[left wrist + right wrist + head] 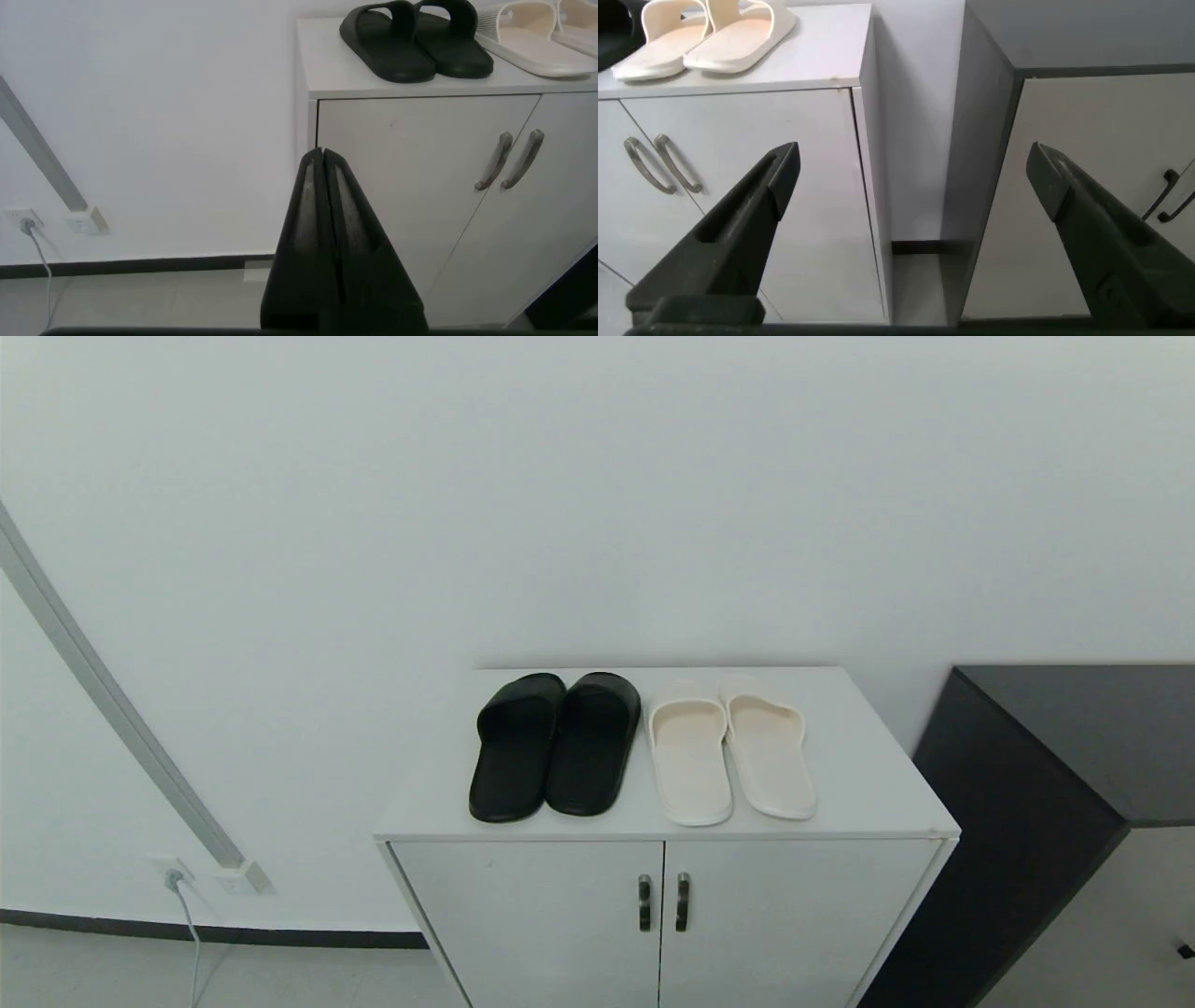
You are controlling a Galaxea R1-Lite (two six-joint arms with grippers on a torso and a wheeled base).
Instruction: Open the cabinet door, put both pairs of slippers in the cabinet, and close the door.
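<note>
Left gripper (322, 166): fingers are pressing flat together, holding nothing. It is hanging low in front of the white cabinet (873, 775), off the left corner.

Right gripper (912, 161): fingers are standing wide apart, also holding nothing. It is facing the narrow gap between the white cabinet and the dark cabinet (1027, 803) just beside it.

Both doors (527, 919) are sitting shut. The two handles (644, 902) are standing just beside each other, either side of the centre seam.

The black slippers (555, 747) and the cream slippers (733, 751) are lying on the cabinet top, black on the left and cream on the right. Their heels are lying near the front edge.

Risks, as judged from here:
- The handles are sitting so near each other that a finger aiming at one may catch both, or jam in the seam.
- The left fingers are closed, so they would only be pushing on a handle unless they open first.
- The right door may be swinging towards the dark cabinet, pinching an arm waiting in that gap.
- A hard tug may jolt the top and send a slipper over the front edge.
- In a lift by the pair, one slipper may slip out.
</note>
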